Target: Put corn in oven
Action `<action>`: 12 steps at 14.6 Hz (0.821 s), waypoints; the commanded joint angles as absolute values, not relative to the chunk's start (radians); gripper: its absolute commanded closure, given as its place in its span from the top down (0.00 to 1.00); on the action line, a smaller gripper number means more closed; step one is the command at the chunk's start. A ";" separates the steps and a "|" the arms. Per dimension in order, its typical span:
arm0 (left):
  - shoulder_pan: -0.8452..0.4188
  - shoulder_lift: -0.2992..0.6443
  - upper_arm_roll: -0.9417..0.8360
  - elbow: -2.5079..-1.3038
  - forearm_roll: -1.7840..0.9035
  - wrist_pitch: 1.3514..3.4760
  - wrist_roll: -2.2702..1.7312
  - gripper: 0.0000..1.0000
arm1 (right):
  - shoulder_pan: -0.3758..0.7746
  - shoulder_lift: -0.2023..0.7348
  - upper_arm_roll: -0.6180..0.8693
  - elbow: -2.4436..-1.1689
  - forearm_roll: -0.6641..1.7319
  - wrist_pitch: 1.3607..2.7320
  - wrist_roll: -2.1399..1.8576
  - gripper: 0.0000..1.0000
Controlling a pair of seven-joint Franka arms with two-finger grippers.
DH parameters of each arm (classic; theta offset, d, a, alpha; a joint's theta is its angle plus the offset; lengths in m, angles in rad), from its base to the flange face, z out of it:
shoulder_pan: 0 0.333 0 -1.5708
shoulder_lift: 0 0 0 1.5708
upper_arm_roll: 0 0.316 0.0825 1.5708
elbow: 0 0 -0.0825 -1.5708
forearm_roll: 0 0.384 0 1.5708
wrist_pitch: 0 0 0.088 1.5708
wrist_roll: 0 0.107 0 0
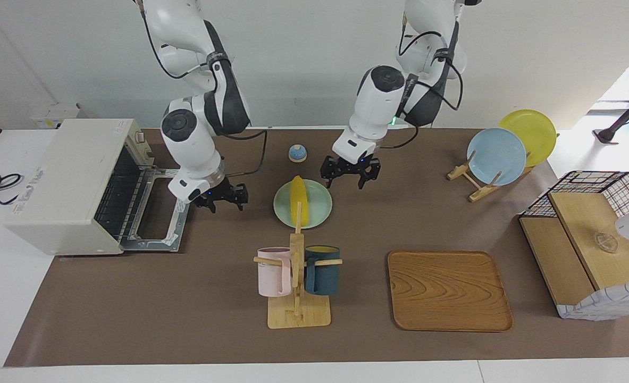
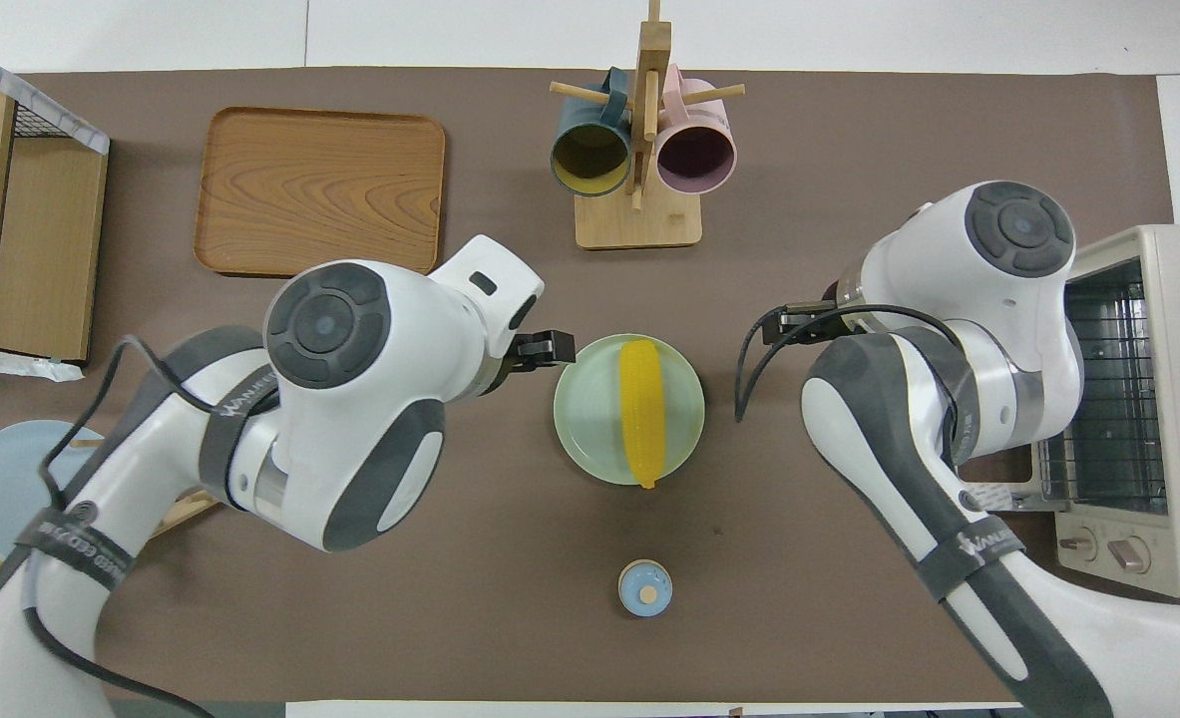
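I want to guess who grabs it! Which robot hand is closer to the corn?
The left one. The corn lies on the green plate; the right gripper hangs toward the oven, the left gripper toward the plate rack.

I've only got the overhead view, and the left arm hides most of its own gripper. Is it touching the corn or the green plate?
Observer: No. In the facing view the left gripper hangs empty, jaws open, over the table beside the green plate, apart from the corn.
Operator: Is the oven door down? The right arm covers it.
Observer: Yes, the oven has its door folded flat in front of it.
Operator: And the right gripper?
Observer: The right gripper is empty, jaws open, over the table between door and plate.
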State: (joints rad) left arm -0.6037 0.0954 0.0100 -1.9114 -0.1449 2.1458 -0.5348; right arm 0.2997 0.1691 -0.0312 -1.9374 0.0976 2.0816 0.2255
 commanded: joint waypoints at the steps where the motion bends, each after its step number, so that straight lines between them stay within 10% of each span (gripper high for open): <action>1: -0.510 0.091 0.003 -1.823 -0.108 2.010 -0.465 1.00 | 0.421 0.238 -0.031 -1.832 0.092 2.066 0.371 0.84; 6: -0.310 0.055 0.003 -1.743 -0.062 1.835 -0.218 1.00 | 0.650 0.452 -0.031 -1.583 0.049 2.095 0.713 0.99; 12: -0.140 -0.005 0.003 -1.704 -0.029 1.665 -0.026 1.00 | 0.721 0.488 -0.031 -1.724 0.048 2.312 0.756 0.65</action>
State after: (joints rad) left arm -0.1739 0.0168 0.0165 -1.7269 -0.0528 1.7304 -0.0550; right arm 0.7307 0.5188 -0.0279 -1.6825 0.0632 2.2910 0.7490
